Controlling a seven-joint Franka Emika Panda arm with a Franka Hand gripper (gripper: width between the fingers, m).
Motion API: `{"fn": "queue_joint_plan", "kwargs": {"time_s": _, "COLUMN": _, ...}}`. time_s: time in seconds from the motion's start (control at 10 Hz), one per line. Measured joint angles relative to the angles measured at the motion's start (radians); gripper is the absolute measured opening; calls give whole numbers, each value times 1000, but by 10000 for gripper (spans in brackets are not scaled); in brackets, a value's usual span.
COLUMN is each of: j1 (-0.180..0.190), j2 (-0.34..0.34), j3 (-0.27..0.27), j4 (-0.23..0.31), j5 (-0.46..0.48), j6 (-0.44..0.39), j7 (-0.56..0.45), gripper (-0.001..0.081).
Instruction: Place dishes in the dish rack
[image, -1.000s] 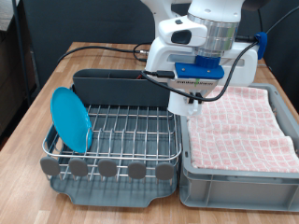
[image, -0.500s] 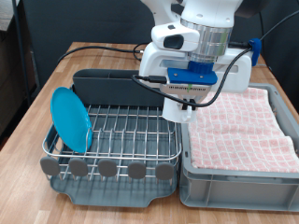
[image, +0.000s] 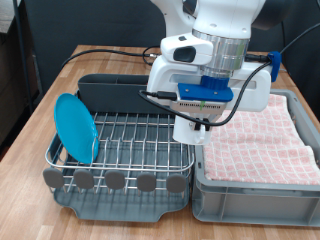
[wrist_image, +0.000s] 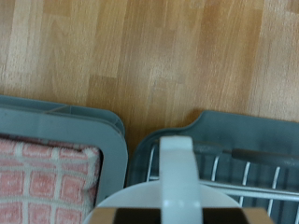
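My gripper (image: 200, 117) is shut on the white mug (image: 189, 129) and holds it above the right end of the dish rack (image: 130, 150), next to the bin. In the wrist view the mug (wrist_image: 175, 182) fills the lower middle, handle towards the camera, with the rack's wires (wrist_image: 250, 174) beside it. The light-blue plate (image: 76, 128) stands on edge in the rack at the exterior view's left. The rack's tall grey cutlery compartment (image: 120, 95) runs along its far side. The wooden spoon is out of view.
The grey plastic bin (image: 250, 195) lined with the pink checked cloth (image: 260, 135) stands right of the rack; it also shows in the wrist view (wrist_image: 105, 140). Black cables (image: 110, 55) lie on the wooden table (image: 60, 85) behind the rack.
The gripper with the mug has moved towards the exterior view's left and lower, from over the bin's edge to over the rack's right end.
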Motion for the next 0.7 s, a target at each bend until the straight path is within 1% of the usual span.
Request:
{"fn": "queue_joint_plan", "kwargs": {"time_s": 0.4, "j1": -19, "j2": 64, "j3": 1, "j4": 63, "j5": 18, "j6": 1, "j7": -18, "gripper": 71}}
{"fn": "queue_joint_plan", "kwargs": {"time_s": 0.7, "j1": -44, "j2": 110, "j3": 4, "j4": 95, "j5": 38, "j6": 19, "j7": -47, "gripper": 71}}
